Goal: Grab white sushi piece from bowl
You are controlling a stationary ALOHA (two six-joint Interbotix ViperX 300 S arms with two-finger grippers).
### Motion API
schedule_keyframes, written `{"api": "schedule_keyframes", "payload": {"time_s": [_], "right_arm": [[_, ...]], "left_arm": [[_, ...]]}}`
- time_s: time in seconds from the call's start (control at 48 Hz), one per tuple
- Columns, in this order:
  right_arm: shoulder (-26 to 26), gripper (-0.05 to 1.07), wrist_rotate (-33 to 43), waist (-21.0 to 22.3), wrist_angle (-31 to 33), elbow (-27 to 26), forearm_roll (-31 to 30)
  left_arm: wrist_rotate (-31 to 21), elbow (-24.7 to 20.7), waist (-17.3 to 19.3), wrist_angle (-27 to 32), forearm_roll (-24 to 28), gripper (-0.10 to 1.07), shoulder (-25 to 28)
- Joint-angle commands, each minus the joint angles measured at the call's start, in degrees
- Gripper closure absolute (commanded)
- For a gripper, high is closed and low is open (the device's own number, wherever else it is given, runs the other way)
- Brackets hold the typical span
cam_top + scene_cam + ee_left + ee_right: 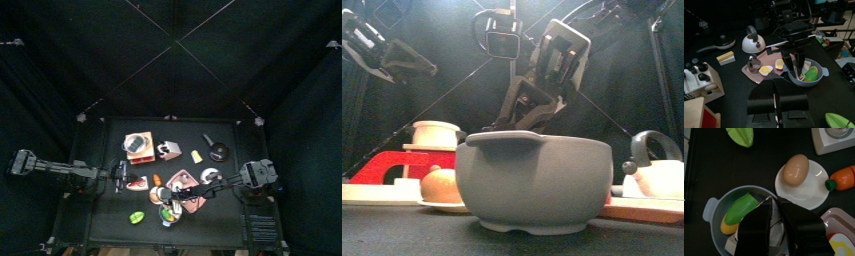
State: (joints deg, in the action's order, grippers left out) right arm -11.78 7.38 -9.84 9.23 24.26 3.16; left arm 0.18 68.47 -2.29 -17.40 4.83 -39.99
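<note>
- The right end effector is down inside the grey bowl; the white sushi piece sits in the bowl at the rim, mostly hidden under the black jaws; I think the grab is close but not done.
- I cannot tell if the jaws are open or pinching something; they cover their own tips; lifting the sushi out is what is left.
- The left end effector waits back from the bowl, away from the food, with its jaws closed together.
- The right wrist view shows a green piece and a yellow piece in the bowl, and an egg on a white plate beside it; the front view shows only the bowl's outside wall, so the food inside is hidden there.
</note>
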Motion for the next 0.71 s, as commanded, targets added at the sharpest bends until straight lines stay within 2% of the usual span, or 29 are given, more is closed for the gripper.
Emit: {"api": "schedule_keyframes", "payload": {"time_s": [0.0,0.146,0.292,0.604,0.688], "right_arm": [[4.1,0.47,0.3,0.0,0.8,-1.7,0.6],[7.6,0.45,3.0,0.0,4.0,-2.5,6.6],[9.1,0.37,9.9,0.0,6.9,-3.6,13.1],[7.1,0.1,19.6,0.2,12.9,-3.8,10.8],[7.0,0.06,21.8,0.3,13.4,-3.8,9.9]], "left_arm": [[0.1,-0.7,0.1,-0.5,-0.1,1.0,0.1],[0.0,-0.7,0.1,-0.5,-0.1,1.0,0.1],[0.0,-0.6,0.1,-0.5,-0.1,1.0,0.1],[0.1,-0.7,0.1,-0.5,-0.1,1.0,0.0],[0.1,-0.7,0.1,-0.5,-0.1,1.0,0.0]]}}
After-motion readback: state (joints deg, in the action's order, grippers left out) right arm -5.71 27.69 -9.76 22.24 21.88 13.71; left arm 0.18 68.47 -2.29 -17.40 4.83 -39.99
